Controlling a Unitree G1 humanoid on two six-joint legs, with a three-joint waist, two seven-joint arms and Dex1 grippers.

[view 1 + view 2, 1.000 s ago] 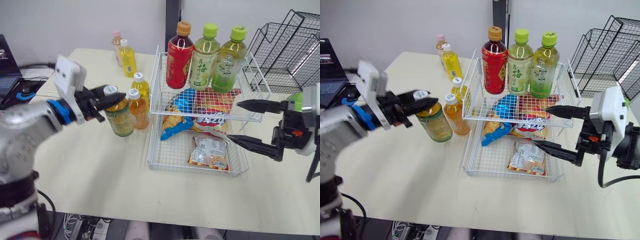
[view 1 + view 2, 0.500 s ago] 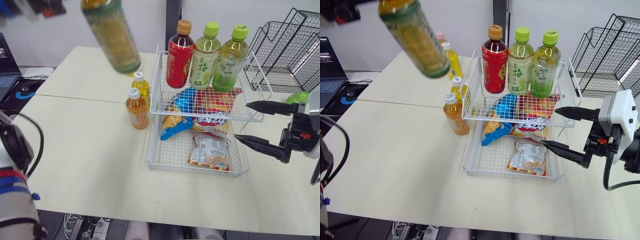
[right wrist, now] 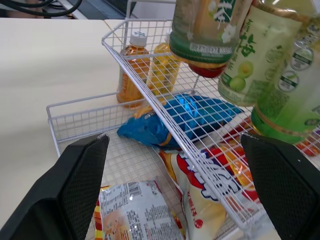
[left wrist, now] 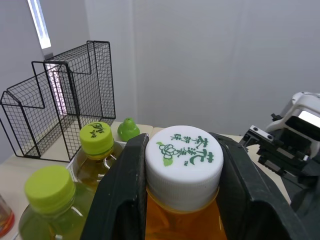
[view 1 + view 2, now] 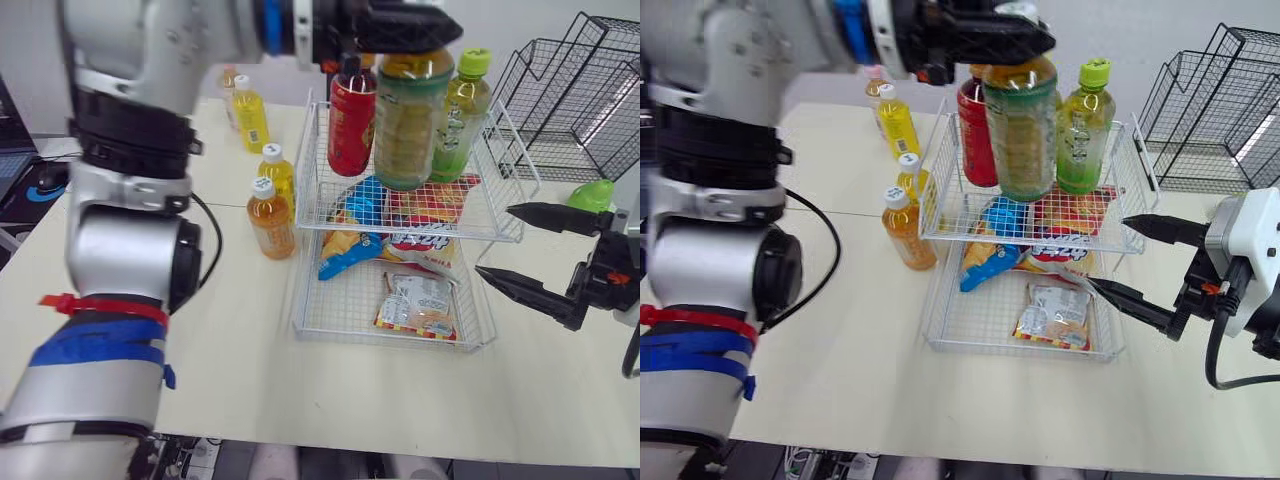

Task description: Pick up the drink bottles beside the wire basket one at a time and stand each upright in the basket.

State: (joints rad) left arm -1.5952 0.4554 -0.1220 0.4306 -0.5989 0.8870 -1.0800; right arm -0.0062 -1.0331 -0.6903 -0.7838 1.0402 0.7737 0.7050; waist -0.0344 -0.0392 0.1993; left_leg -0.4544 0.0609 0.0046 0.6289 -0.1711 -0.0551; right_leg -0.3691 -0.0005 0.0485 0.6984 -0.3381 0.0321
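You're at the placing step. The left gripper [image 4: 184, 165] has its jaws clamped on the white cap of the tea bottle [image 5: 410, 120]. The bottle hangs upright over the upper tier of the wire basket [image 5: 340, 327], just in front of the red bottle [image 5: 348, 130] and green bottle [image 5: 462, 110] standing there. Next, I'd judge, lower it straight down into a free near spot, then release. The right gripper [image 5: 494, 241] hovers right of the basket, jaws spread wide, empty. Small orange bottles [image 5: 272, 215] stand on the surface to the left.
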